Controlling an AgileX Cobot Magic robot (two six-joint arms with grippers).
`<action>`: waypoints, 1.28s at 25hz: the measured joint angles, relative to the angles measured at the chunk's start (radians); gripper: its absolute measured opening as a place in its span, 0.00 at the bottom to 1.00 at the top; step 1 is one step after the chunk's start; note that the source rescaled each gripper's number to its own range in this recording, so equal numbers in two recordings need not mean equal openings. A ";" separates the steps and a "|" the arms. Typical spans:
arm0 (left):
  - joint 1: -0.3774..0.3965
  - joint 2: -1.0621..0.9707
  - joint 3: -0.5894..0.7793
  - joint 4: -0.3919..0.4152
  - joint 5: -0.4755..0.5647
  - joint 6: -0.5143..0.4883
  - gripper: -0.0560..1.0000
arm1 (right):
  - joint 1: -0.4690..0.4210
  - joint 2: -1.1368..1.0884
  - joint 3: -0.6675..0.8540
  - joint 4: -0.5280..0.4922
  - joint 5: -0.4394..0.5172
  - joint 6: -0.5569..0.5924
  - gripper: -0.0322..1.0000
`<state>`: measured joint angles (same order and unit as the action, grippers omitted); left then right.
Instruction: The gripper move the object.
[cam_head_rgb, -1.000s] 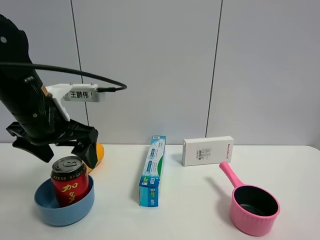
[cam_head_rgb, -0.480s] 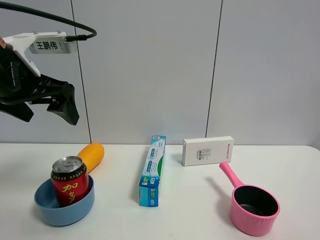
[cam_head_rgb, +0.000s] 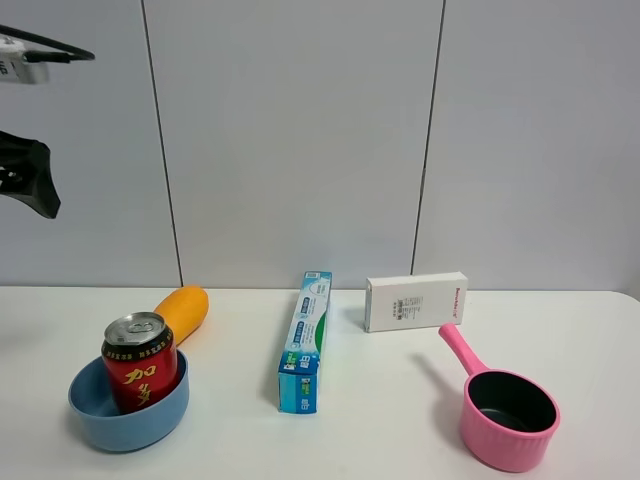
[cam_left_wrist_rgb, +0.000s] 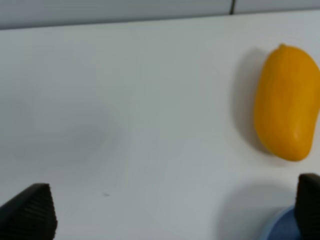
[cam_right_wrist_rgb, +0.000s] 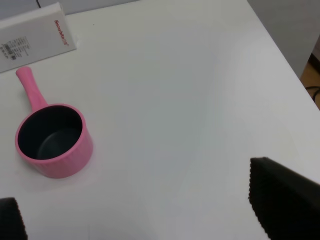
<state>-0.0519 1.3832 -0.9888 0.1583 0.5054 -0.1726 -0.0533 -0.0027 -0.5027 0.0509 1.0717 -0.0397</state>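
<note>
The red can (cam_head_rgb: 139, 364) with yellow characters stands upright in a blue bowl (cam_head_rgb: 100, 415) at the front left of the table. My left gripper (cam_left_wrist_rgb: 170, 212) is open and empty, high above the table's left end. In the exterior view only one of its black fingers (cam_head_rgb: 30, 178) and its white tag (cam_head_rgb: 20, 68) show at the left edge. Its wrist view shows the orange fruit (cam_left_wrist_rgb: 286, 102) and a bit of the bowl's rim (cam_left_wrist_rgb: 285, 227), not the can. My right gripper (cam_right_wrist_rgb: 145, 215) is open and empty, high above the right side.
An orange mango-like fruit (cam_head_rgb: 183, 310) lies behind the bowl. A blue-green long box (cam_head_rgb: 307, 340) lies mid-table, a white box (cam_head_rgb: 415, 300) stands behind it to the right. A pink saucepan (cam_head_rgb: 507, 405) sits front right, also in the right wrist view (cam_right_wrist_rgb: 52, 137).
My left gripper has let go of the can's surroundings, risen from just behind the can and moved up and left, almost out of the exterior view. The can stays in the bowl.
</note>
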 joint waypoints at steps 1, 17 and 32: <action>0.012 -0.017 0.000 0.002 0.000 0.000 0.92 | 0.000 0.000 0.000 0.000 0.000 0.000 1.00; 0.031 -0.413 0.048 0.015 0.350 0.000 0.92 | 0.000 0.000 0.000 0.000 0.000 0.000 1.00; 0.031 -1.118 0.442 -0.050 0.516 0.005 0.92 | 0.000 0.000 0.000 0.000 0.000 0.000 1.00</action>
<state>-0.0208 0.2657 -0.5465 0.1082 1.0218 -0.1673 -0.0533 -0.0027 -0.5027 0.0509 1.0717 -0.0397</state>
